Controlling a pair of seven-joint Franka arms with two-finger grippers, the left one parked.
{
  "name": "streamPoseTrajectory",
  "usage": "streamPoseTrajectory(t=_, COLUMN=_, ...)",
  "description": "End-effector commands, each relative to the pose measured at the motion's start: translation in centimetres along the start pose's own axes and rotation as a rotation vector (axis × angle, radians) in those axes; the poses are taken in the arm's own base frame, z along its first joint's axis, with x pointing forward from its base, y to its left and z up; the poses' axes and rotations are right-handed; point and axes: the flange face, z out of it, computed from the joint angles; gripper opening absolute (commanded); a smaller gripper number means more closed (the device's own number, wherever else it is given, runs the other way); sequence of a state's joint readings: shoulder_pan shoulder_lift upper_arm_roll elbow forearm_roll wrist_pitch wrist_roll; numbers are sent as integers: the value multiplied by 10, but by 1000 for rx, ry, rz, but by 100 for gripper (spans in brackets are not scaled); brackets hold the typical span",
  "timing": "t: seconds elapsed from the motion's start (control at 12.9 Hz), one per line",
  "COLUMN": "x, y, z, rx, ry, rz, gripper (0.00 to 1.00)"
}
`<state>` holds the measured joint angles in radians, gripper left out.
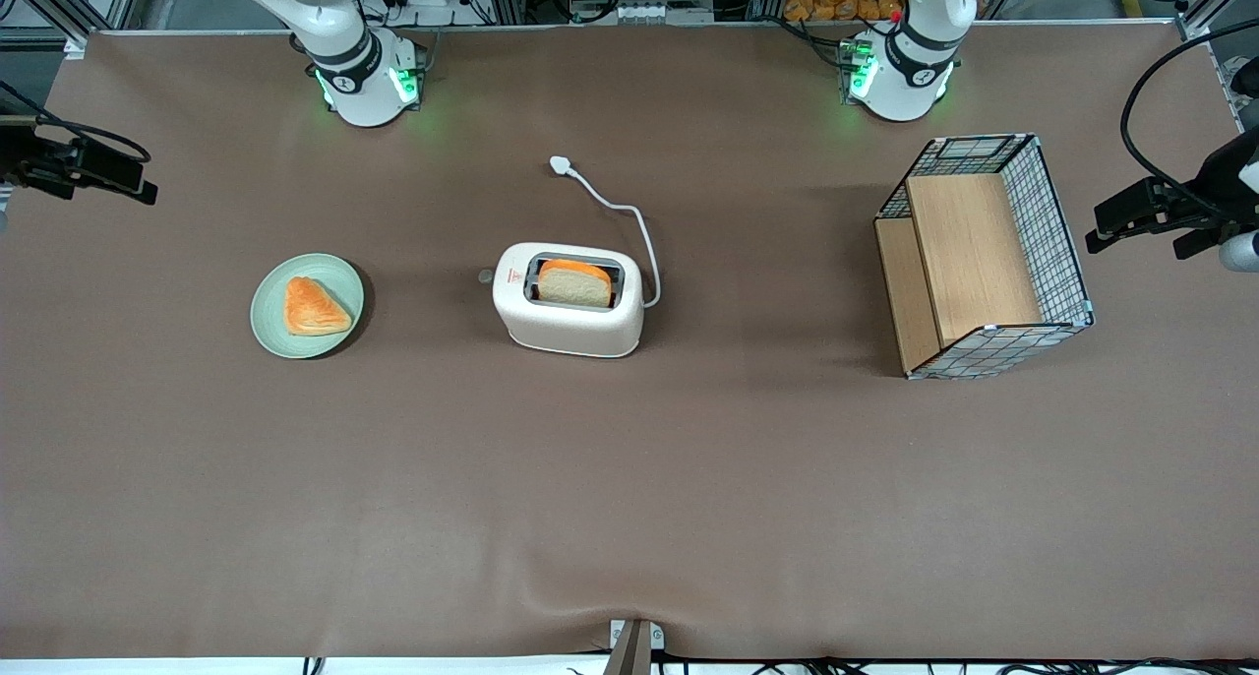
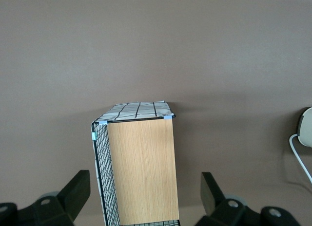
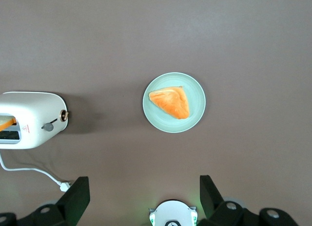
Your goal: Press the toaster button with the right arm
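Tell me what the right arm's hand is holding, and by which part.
Nothing. The hand is open and empty, high above the table, with the plate below it, clear of the toaster.

Cream-white toaster (image 1: 569, 313), pale-green plate (image 1: 341, 283), orange-crusted bread (image 1: 576, 283), brown table (image 1: 629, 478).

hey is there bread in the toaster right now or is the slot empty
In: a bread slice stands in the toaster slot, its top above the rim. The gripper hangs open, high above the table near the plate.

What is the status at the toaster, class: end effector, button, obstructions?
End effector open, high above the table near the plate. Toaster button unpressed, bread in the toaster. Nothing blocking the button.
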<state>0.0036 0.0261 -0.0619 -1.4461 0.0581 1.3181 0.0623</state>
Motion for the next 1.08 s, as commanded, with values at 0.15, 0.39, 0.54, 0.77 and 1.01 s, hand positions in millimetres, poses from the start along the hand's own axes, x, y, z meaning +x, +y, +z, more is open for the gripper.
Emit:
streamPoseTrajectory(t=0.15, x=-8, y=11, z=-15, rx=-14, ry=25, rz=30, gripper=100)
streamPoseTrajectory(t=0.39, x=-9, y=11, z=-17, rx=-19, ry=32, rz=11, gripper=100)
streamPoseTrajectory(t=0.54, x=-14, y=16, z=-23, rx=-46, ry=44, rz=-21, gripper=100)
streamPoseTrajectory(t=0.77, x=-17, y=17, z=-26, rx=-49, ry=46, rz=-24, gripper=100)
streamPoseTrajectory(t=1.01, x=-18, y=21, z=-27, rx=-49, ry=46, rz=-14, gripper=100)
